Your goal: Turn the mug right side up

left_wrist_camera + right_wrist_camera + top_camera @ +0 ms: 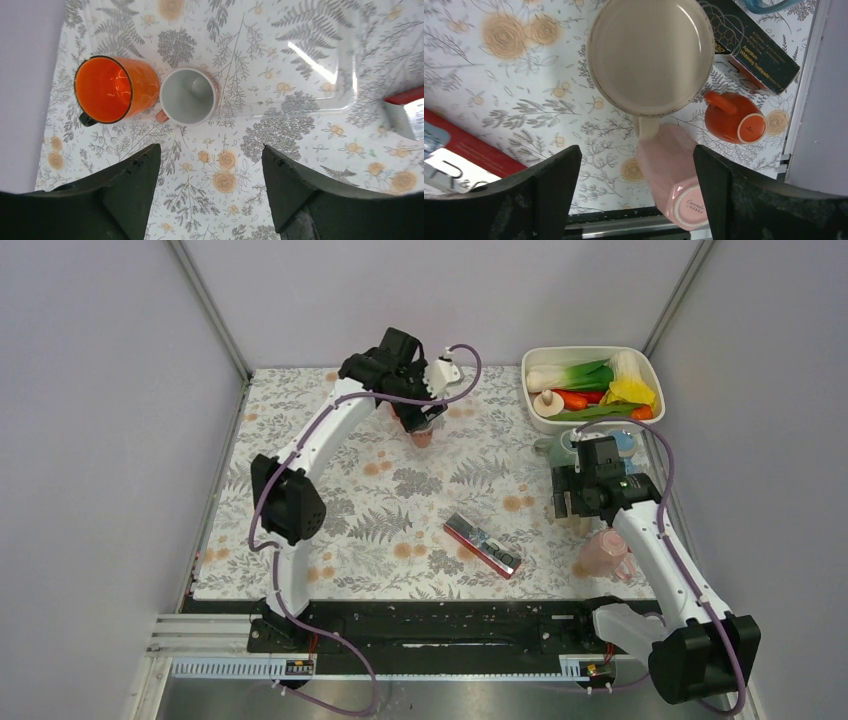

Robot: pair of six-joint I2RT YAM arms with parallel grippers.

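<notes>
In the right wrist view a pink mug (669, 175) stands upside down with its base toward the camera, beside an upright cream mug (651, 55). A small orange mug (731, 117) next to them also shows its base. My right gripper (636, 150) is open and empty above them, with the pink mug under its right finger. The pink mug also shows in the top view (603, 552), below the right gripper (570, 505). My left gripper (210, 148) is open and empty at the far side (422, 425), above an upright orange glass mug (107, 89) and an upright white-lined mug (189, 96).
A white bin of toy vegetables (592, 358) stands at the back right. A red box (483, 545) lies mid-table and shows in the right wrist view (469, 147). A dark toothpaste box (756, 57) lies near the right wall. The table's front rail (634, 225) is just below the pink mug.
</notes>
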